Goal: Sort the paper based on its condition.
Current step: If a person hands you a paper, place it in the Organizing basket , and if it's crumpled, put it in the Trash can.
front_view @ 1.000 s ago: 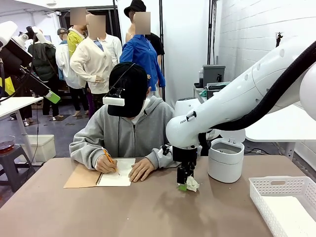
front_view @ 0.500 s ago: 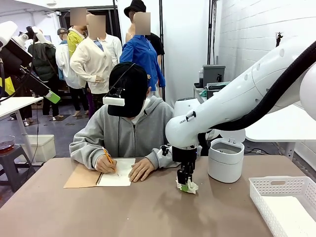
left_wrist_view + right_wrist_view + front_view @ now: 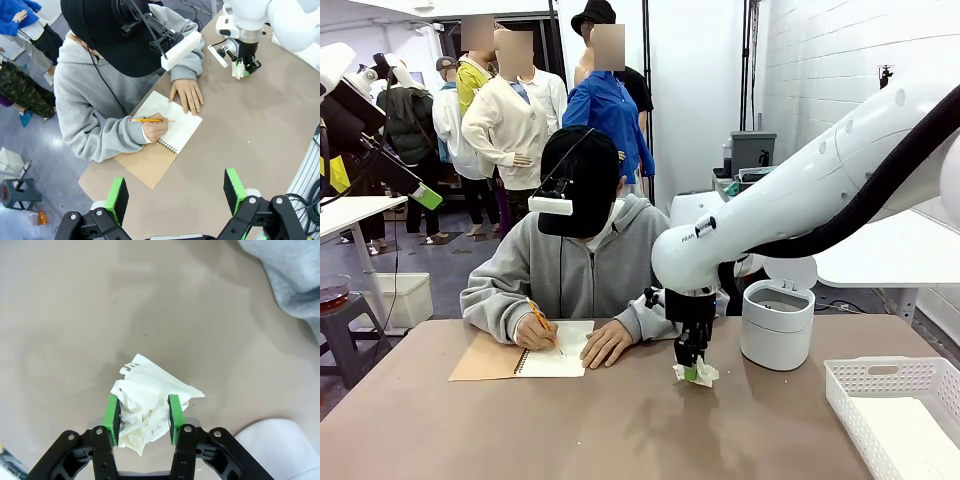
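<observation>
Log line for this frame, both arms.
right fingers: shut on crumpled paper wad | left fingers: open, high above table | person: writing in notebook

Person (image 3: 570,270) scribbling at the bench (image 3: 570,430)
They're leaning over a tan spiral notebook (image 3: 555,360), working an orange pencil (image 3: 542,322), while a white bin (image 3: 777,325) and a white slotted basket (image 3: 880,375) are sitting further right.

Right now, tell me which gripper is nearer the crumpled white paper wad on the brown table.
Right. The right gripper clamps the crumpled white paper wad between its green pads; the left gripper hangs open far off, above the table.
</observation>
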`<move>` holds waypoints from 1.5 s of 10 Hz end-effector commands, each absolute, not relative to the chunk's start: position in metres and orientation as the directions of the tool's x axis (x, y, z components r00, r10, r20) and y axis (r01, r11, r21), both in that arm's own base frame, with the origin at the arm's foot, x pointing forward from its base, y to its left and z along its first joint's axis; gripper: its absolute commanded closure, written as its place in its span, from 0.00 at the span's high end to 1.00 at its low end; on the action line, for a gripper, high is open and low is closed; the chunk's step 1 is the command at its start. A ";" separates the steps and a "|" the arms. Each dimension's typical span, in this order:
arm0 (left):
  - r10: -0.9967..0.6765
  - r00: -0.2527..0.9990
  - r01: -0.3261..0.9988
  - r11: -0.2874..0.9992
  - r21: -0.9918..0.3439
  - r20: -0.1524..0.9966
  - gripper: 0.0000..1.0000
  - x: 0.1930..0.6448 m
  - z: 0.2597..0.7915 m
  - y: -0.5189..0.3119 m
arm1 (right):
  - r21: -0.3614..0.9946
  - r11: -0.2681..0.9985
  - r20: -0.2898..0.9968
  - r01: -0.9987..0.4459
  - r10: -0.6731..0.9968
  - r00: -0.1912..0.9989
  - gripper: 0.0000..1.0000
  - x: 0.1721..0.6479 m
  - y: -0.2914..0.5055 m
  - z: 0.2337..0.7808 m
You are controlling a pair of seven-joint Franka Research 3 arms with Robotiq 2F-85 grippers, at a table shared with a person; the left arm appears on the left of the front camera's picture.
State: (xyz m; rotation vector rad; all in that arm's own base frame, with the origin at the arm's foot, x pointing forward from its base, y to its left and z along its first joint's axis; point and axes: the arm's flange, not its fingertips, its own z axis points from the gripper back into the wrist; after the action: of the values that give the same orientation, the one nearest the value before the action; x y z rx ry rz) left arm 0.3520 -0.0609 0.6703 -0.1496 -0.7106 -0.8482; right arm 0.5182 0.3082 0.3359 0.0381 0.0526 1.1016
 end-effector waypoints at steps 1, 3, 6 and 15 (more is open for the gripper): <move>-0.630 0.445 0.726 0.670 0.156 0.636 1.00 0.353 0.671 -0.060 | 0.094 0.483 0.020 -0.871 0.874 0.486 0.47 0.489 0.307 0.383; -0.630 0.445 0.726 0.670 0.156 0.636 1.00 0.353 0.671 -0.060 | 0.072 0.489 0.114 -0.869 0.862 0.494 0.47 0.468 0.305 0.445; -0.630 0.445 0.726 0.670 0.156 0.636 1.00 0.353 0.671 -0.060 | -0.014 0.484 0.140 -0.875 0.867 0.477 0.47 0.454 0.284 0.503; -0.630 0.445 0.726 0.670 0.156 0.636 1.00 0.353 0.671 -0.060 | -0.295 0.614 0.097 -0.732 0.781 0.617 0.47 0.493 0.194 0.530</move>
State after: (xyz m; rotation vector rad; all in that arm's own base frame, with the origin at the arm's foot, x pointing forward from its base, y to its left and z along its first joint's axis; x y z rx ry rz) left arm 0.3520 -0.0607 0.6707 -0.1492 -0.7114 -0.8478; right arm 0.4892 0.1934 0.5448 -0.2098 -0.2219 0.9237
